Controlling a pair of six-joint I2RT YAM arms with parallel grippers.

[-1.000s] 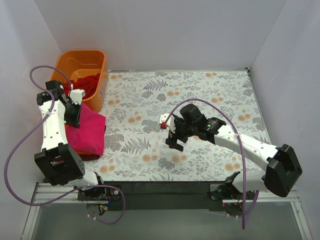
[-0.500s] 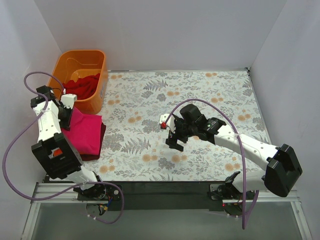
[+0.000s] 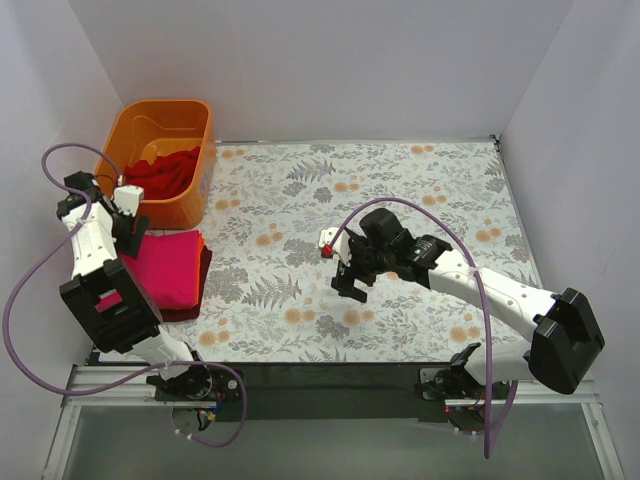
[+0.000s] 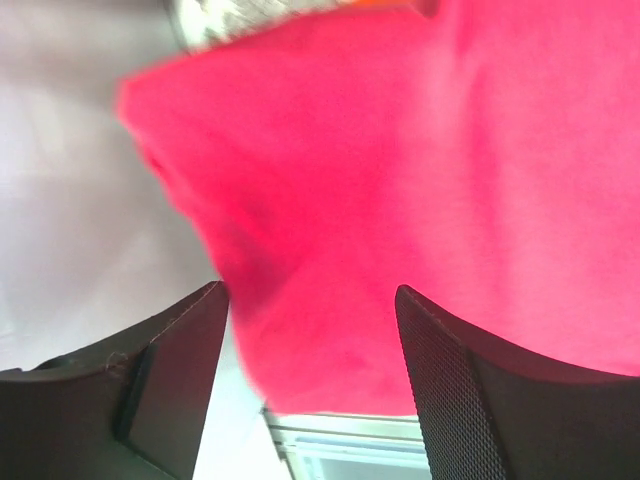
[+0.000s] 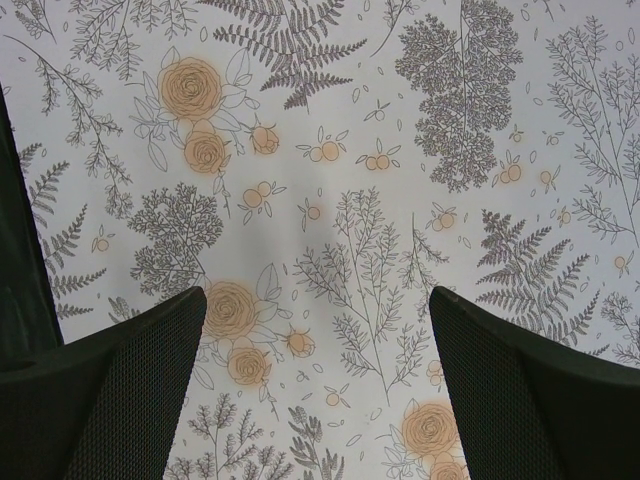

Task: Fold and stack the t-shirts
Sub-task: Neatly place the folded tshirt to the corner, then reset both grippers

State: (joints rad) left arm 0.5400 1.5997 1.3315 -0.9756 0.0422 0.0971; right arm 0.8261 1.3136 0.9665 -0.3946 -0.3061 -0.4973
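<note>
A magenta-pink t-shirt (image 3: pixel 165 268) lies folded on top of a stack at the table's left edge. An orange t-shirt's edge (image 3: pixel 198 240) and a dark maroon t-shirt (image 3: pixel 206 268) peek out from under it. A deep red t-shirt (image 3: pixel 165 172) lies crumpled in the tub. My left gripper (image 3: pixel 133 222) hovers at the stack's far left corner. In the left wrist view it (image 4: pixel 310 380) is open, with the pink t-shirt (image 4: pixel 400 180) spread beyond its fingers and nothing pinched. My right gripper (image 3: pixel 346 285) (image 5: pixel 320 400) hangs open over bare floral cloth at mid-table.
The rigid orange tub (image 3: pixel 190 110) stands at the back left corner, just behind the stack. The floral tablecloth (image 3: pixel 400 190) covers the table. White walls close in on the left, back and right. The black rail (image 3: pixel 330 375) with both arm bases runs along the near edge.
My left gripper has opened and let go of the pink t-shirt, which now lies flat on the stack. The left arm has drawn back to the left. The right arm has not moved.
</note>
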